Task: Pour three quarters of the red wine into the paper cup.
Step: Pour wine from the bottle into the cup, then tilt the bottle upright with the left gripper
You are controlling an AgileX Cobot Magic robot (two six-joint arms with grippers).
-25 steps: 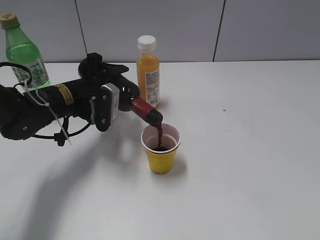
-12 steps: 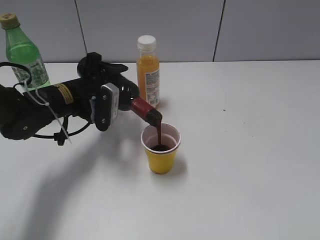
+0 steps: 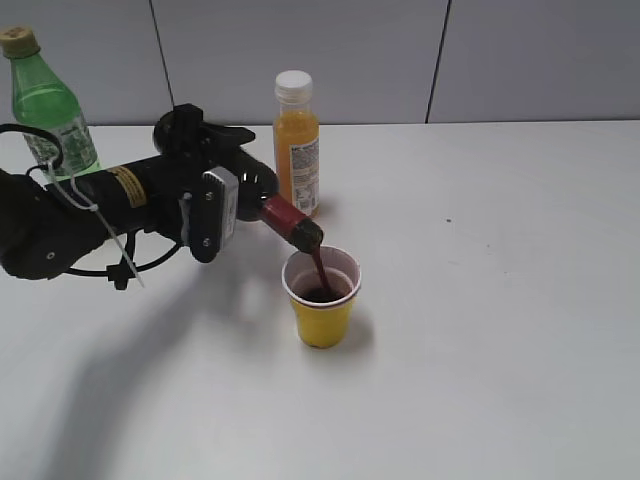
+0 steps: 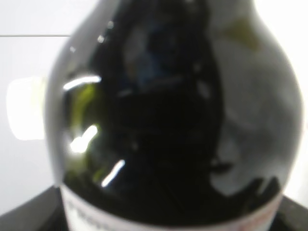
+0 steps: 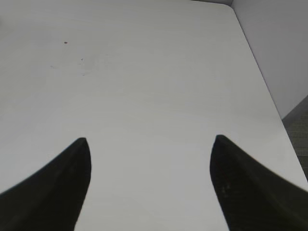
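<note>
Left gripper (image 3: pixel 235 195) is clamped on the tilted wine bottle (image 3: pixel 262 205). Red wine (image 3: pixel 318 268) is streamed into the paper cup (image 3: pixel 321 298). Right gripper (image 5: pixel 150 185) is held wide apart.

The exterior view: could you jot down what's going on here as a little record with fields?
Holding: left gripper grips the wine bottle, tilted neck-down
Pouring: red wine streams into the paper cup
Behind: orange juice bottle, green soda bottle, both upright
Right gripper: fingers apart over bare table
</note>
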